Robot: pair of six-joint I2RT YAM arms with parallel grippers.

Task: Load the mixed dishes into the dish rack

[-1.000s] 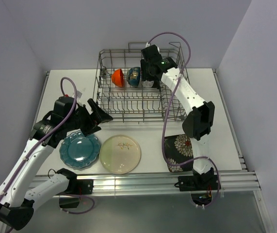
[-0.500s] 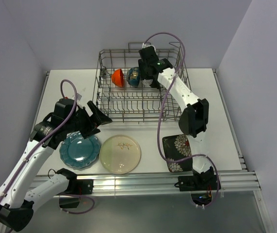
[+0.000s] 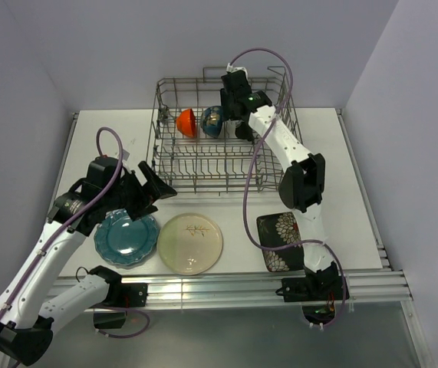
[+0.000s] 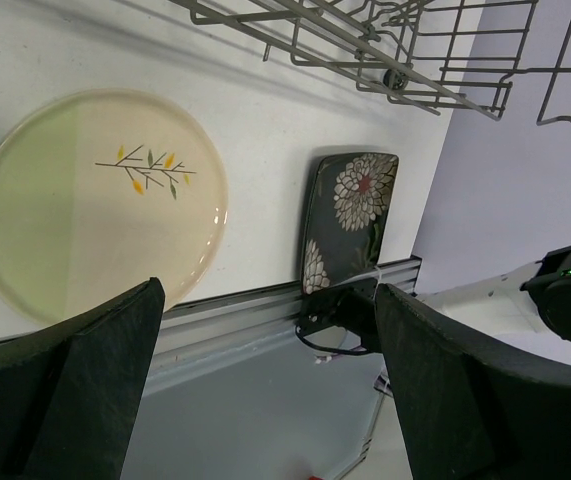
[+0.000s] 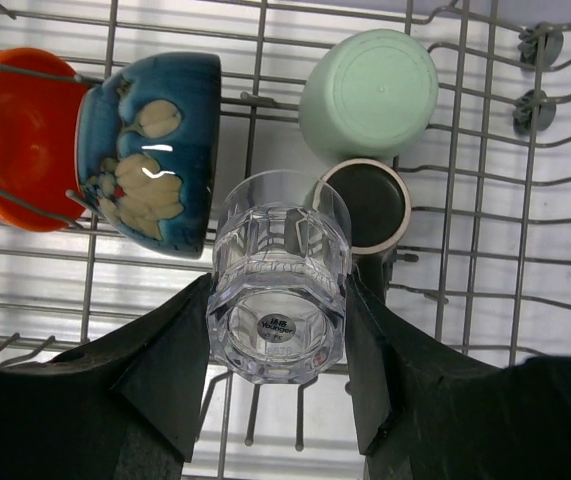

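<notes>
The white table (image 3: pixel 341 153) is carrying the grey wire dish rack (image 3: pixel 211 169), which is standing toward its far side. Three plates are lying flat along the near edge. The teal scalloped plate (image 3: pixel 123 238) is sitting at the left, the cream round plate (image 3: pixel 190 243) right beside it, and the black square floral plate (image 3: pixel 276 230) apart to the right.

The left arm (image 3: pixel 46 253) and right arm (image 3: pixel 280 146) share one build: smooth white link shells joined by blocky black joint housings, each ending in a black base block (image 3: pixel 120 295). A thin purple cable (image 3: pixel 265 51) runs along each arm and bows out in a loose loop near the wrist section. A small green light (image 3: pixel 242 97) glows on the right arm's black wrist housing. The left fingers (image 4: pixel 95 390) and right fingers (image 5: pixel 165 380) are broad, matte black wedges with a faintly grainy surface.
</notes>
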